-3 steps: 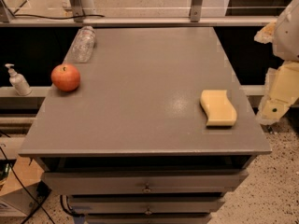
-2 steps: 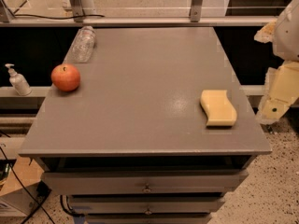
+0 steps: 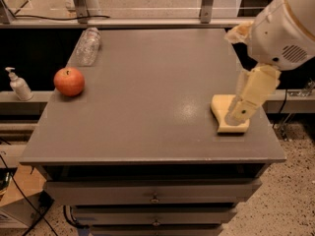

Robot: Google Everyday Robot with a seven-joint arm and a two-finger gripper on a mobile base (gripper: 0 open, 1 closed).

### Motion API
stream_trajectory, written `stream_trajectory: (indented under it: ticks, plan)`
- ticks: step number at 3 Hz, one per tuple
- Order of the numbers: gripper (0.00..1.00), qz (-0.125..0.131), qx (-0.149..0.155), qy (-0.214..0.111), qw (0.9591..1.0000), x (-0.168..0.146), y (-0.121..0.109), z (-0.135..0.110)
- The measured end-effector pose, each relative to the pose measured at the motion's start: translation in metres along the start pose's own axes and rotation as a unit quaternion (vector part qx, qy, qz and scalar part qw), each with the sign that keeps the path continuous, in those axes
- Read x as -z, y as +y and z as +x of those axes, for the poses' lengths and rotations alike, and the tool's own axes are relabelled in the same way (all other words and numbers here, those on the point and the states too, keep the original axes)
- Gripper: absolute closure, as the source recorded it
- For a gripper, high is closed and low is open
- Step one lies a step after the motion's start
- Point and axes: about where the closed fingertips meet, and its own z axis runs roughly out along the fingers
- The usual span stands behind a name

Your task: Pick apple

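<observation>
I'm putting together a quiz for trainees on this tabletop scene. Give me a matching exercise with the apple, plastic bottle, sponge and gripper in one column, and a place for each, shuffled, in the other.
Things:
1. apple
2. plastic bottle
3. sponge
4. gripper

Places:
A. lying on its side at the far left corner of the table
B. high over the table, on the right side
C. flat near the table's right edge
D. at the table's left edge, far from the gripper

Pairs: 1-D, 2-A, 3-C, 4-B.
</observation>
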Motion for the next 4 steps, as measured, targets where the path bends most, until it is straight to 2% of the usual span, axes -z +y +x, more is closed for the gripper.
stream_trajectory:
  ticks: [1,2,3,4]
  plan:
    - [0.00,0.003,0.001,-0.030,0.9996,0.001,0.000,-0.018]
    - [0.00,-0.001,0.012,-0.030,0.9995,-0.004,-0.002,-0.028]
    - [0.00,-0.014,0.052,-0.044,0.9976,-0.025,-0.005,-0.067]
    - [0.00,-0.032,0.077,-0.074,0.9938,-0.056,-0.014,-0.111]
